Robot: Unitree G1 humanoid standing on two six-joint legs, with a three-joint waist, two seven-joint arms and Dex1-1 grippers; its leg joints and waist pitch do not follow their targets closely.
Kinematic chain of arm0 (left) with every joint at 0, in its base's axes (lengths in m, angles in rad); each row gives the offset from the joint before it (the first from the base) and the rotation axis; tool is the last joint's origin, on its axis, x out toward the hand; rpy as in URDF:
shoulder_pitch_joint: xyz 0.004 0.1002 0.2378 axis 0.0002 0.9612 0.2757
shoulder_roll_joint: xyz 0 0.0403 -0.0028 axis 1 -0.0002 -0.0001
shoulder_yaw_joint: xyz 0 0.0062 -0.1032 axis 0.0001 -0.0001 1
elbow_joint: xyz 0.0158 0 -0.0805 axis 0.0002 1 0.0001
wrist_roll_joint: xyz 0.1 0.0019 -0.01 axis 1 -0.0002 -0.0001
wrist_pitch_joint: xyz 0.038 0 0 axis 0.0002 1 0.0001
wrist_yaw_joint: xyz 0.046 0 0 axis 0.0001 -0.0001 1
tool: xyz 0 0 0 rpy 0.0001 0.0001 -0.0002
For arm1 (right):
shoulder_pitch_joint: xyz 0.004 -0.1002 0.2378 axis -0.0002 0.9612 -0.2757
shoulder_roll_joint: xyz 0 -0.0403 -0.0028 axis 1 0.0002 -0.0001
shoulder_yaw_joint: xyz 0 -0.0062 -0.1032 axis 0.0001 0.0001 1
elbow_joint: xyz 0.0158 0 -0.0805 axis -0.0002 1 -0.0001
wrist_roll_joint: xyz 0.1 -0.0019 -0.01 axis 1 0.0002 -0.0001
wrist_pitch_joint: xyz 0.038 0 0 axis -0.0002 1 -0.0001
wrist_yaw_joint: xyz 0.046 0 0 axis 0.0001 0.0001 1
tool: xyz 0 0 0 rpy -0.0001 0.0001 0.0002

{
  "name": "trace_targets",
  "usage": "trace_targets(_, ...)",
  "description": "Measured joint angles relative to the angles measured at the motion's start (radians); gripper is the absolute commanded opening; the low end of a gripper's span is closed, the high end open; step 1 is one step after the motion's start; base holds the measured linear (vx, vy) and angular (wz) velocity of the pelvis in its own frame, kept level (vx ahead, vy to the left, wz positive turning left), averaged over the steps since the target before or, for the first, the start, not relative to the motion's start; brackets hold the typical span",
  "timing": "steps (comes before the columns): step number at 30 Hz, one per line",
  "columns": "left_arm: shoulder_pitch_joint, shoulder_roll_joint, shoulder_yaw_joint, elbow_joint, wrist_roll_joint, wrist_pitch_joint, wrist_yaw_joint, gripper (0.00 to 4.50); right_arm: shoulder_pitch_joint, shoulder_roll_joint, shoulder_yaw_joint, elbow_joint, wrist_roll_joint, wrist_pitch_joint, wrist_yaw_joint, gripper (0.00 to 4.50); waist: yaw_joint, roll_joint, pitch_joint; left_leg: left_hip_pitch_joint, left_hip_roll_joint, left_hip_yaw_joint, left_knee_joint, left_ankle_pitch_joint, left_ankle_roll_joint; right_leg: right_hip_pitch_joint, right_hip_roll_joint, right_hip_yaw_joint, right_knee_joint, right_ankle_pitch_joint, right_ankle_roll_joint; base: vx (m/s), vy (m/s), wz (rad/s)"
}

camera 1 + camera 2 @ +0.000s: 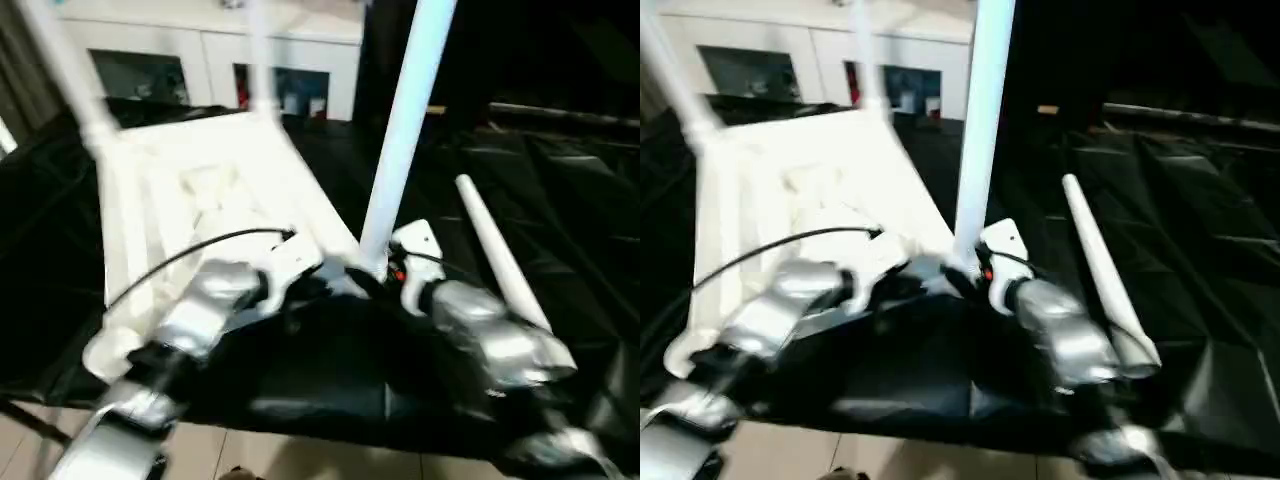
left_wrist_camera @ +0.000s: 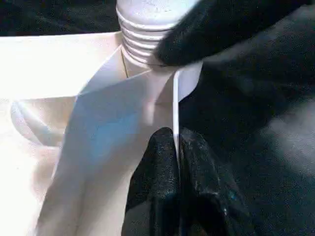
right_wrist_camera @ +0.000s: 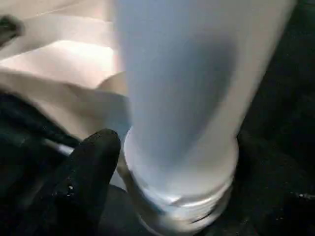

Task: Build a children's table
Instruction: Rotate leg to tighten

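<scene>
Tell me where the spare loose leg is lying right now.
In the left eye view the loose leg lies on the black cloth on the robot's right, just beyond the right forearm and beside the upright leg at the tabletop's near corner.

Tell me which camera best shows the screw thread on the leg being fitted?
The left wrist view: the thread shows as clear ridges above the top's rim. The right wrist view shows it blurred; both eye views hide it behind the tools.

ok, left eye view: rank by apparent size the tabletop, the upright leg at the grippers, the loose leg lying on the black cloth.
1. tabletop, by far the largest patch.
2. upright leg, runs out of the top of the picture.
3. loose leg, shorter as seen.
The two legs may well match; the angle makes that ranking unsure.
</scene>
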Motion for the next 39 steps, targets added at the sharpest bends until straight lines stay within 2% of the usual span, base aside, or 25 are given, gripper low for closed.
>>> trace_targets(3, 0.02, 0.048, -0.005, -0.034, -0.027, 0.0, -0.091, 0.0, 0.024, -0.071, 0.037, -0.045, 0.005, 0.002, 0.109, 3.7, 0.005, -0.001, 0.0, -0.001, 0.0, 0.001, 0.0, -0.001, 0.001, 0.0, 0.0, 0.0, -0.002, 0.0, 0.0, 0.0, 0.0, 0.0)
trace_targets(7, 0.033, 0.069, -0.019, -0.061, -0.039, 0.0, -0.149, 0.0, 0.032, -0.084, 0.052, -0.062, 0.012, 0.016, 0.153, 3.7, 0.004, -0.001, 0.0, -0.001, 0.0, 0.001, 0.0, -0.001, 0.001, 0.0, 0.0, 0.0, -0.001, 0.0, 0.0, 0.0, 0.0, 0.0)
trace_targets(12, 0.039, 0.078, -0.021, -0.07, -0.044, 0.0, -0.158, 0.0, 0.032, -0.088, 0.059, -0.063, 0.014, 0.024, 0.171, 3.7, 0.002, -0.001, 0.0, -0.001, 0.0, 0.001, 0.0, 0.0, 0.001, 0.0, 0.0, 0.0, -0.001, 0.0, 0.0, 0.0, 0.0, 0.0)
trace_targets(20, 0.042, 0.087, -0.021, -0.075, -0.045, 0.001, -0.158, 0.0, 0.035, -0.083, 0.062, -0.063, 0.02, 0.035, 0.181, 3.1, 0.002, -0.002, 0.0, -0.001, 0.0, 0.003, 0.0, 0.0, 0.001, 0.0, 0.0, 0.0, -0.001, 0.0, 0.0, 0.0, 0.0, 0.0)
trace_targets(24, 0.044, 0.087, -0.017, -0.074, -0.048, 0.006, -0.151, 0.0, 0.037, -0.053, 0.056, -0.054, 0.019, 0.035, 0.142, 2.8, -0.007, -0.003, 0.0, 0.0, 0.0, 0.004, 0.001, 0.0, 0.001, 0.0, 0.0, 0.0, 0.001, 0.0, 0.0, 0.0, 0.0, 0.0)
trace_targets(30, 0.017, 0.019, -0.006, -0.026, -0.006, 0.02, -0.013, 0.0, 0.025, 0.082, -0.027, 0.034, 0.013, 0.022, -0.085, 2.74, -0.022, -0.004, -0.001, 0.003, 0.0, 0.003, 0.002, 0.0, 0.0, 0.0, 0.0, 0.002, 0.003, 0.002, -0.003, 0.0, 0.0, 0.0)
trace_targets(32, -0.019, -0.047, 0.002, 0.03, 0.025, 0.044, 0.092, 0.0, -0.013, 0.167, -0.08, 0.104, -0.005, 0.014, -0.262, 2.74, -0.029, -0.004, -0.002, 0.005, 0.0, 0.002, 0.002, 0.001, -0.001, 0.0, -0.001, 0.002, 0.004, 0.005, -0.005, 0.0, 0.0, 0.0)
trace_targets(35, -0.046, -0.129, 0.011, 0.078, 0.041, 0.083, 0.216, 0.0, -0.06, 0.242, -0.122, 0.187, -0.021, -0.014, -0.431, 2.74, -0.033, -0.003, -0.003, 0.008, 0.0, 0.002, 0.002, 0.001, -0.001, 0.002, -0.001, 0.003, 0.004, 0.005, -0.005, 0.0, 0.0, 0.0)
trace_targets(39, -0.063, -0.188, 0.013, 0.098, 0.057, 0.116, 0.301, 0.0, -0.098, 0.284, -0.141, 0.263, -0.045, -0.066, -0.547, 2.74, -0.034, 0.002, -0.007, 0.008, -0.001, 0.002, 0.002, 0.001, -0.001, 0.004, -0.001, 0.002, 0.0, 0.006, -0.004, 0.0, 0.0, 0.0)
